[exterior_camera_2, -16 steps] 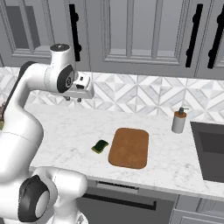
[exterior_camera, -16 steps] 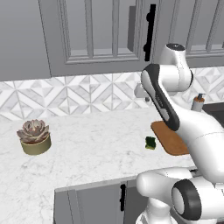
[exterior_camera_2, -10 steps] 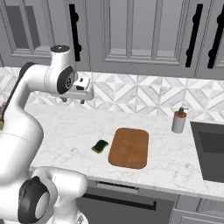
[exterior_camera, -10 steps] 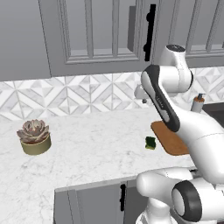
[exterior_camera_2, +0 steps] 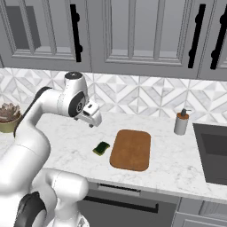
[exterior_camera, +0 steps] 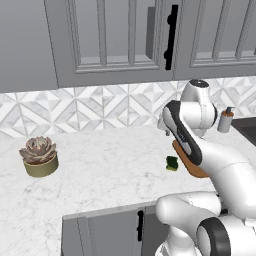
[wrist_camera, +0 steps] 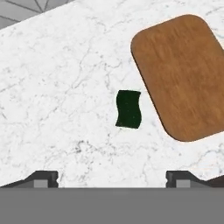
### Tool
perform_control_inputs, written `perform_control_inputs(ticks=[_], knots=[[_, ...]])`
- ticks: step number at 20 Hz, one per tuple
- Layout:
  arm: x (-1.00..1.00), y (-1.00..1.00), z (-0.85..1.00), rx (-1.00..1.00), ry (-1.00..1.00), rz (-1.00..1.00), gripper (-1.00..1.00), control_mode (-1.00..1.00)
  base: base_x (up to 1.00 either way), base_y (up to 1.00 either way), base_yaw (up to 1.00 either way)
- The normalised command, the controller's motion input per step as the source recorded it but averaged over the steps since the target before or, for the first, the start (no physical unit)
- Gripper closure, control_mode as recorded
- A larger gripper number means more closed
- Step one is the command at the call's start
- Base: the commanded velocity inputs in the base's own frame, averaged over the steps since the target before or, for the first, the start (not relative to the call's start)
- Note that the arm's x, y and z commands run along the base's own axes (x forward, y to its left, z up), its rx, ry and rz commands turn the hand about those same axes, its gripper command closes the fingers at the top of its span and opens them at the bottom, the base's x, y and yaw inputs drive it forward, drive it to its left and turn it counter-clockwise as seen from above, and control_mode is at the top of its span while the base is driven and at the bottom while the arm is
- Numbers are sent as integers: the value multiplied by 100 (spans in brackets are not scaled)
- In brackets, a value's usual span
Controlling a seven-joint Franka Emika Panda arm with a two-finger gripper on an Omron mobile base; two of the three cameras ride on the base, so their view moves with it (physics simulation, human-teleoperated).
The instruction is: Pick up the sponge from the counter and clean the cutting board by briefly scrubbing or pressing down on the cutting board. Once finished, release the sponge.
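One small dark green sponge (wrist_camera: 128, 109) with a wavy outline lies flat on the white marble desk (wrist_camera: 57, 87), directly below and ahead of the hand (wrist_camera: 112, 177), whose two dark fingertips stand spread wide apart and hold nothing. In the right base view the hand (exterior_camera_2: 92, 116) hangs well above the desk, the sponge (exterior_camera_2: 101, 148) a little forward of it toward the desk's front edge. In the hand view the sponge's long axis runs up the picture, across the line between the fingertips, so the spread fingers look set to close across its short width. Just beside it, apart, lies the orange-brown wooden cutting board (wrist_camera: 181, 74) with rounded corners. Nothing stands between hand and sponge; a soap dispenser (exterior_camera_2: 181, 122) and a potted pinkish succulent (exterior_camera: 39, 155) stand well away.
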Motion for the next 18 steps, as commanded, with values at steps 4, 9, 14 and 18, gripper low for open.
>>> perform_control_inputs(ticks=[4, 9, 14, 18], knots=[[7, -40, -68, 8, 16, -21, -100, -100, 0, 0, 0], [9, -8, -58, 6, 8, -19, -100, -100, 0, 0, 0], [7, -8, -54, 2, 5, -6, -100, -100, 0, 0, 0], [23, -5, -52, 3, 0, 0, -100, -100, 0, 0, 0]])
